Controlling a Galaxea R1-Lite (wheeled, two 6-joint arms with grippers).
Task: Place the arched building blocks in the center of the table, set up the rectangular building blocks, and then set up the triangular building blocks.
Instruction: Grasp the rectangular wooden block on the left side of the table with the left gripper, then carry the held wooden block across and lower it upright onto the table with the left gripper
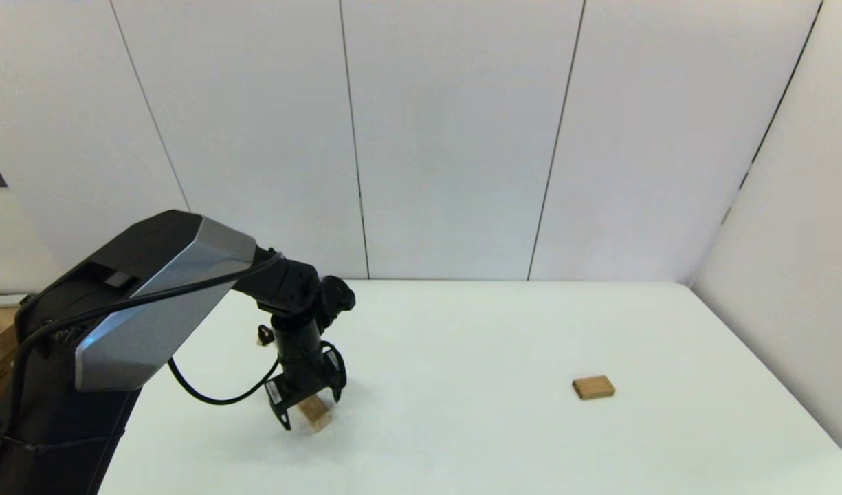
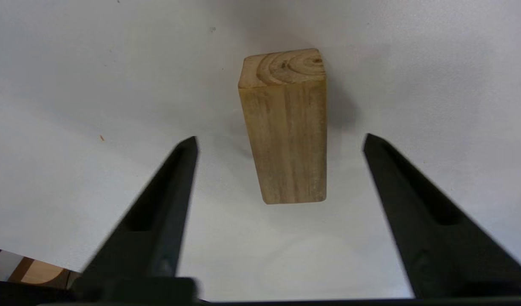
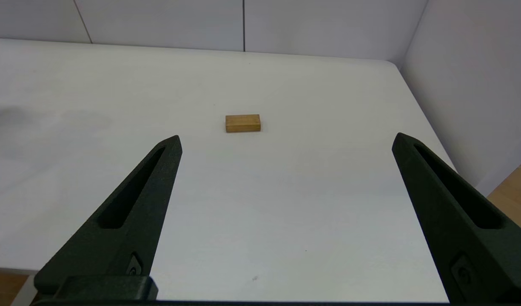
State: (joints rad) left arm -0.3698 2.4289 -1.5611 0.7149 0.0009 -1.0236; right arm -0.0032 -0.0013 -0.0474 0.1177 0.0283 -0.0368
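Straddling the arched building block point(image 2: 286, 127) lengthwise, the left claw point(image 2: 280, 138) hangs spread and released, not touching.

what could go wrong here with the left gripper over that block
The left gripper is open with the arched block between its fingers but untouched, nearer one finger. Closing off-centre could push or twist it on the table. In the head view the gripper hides most of the block, so a slip would be hard to spot there.
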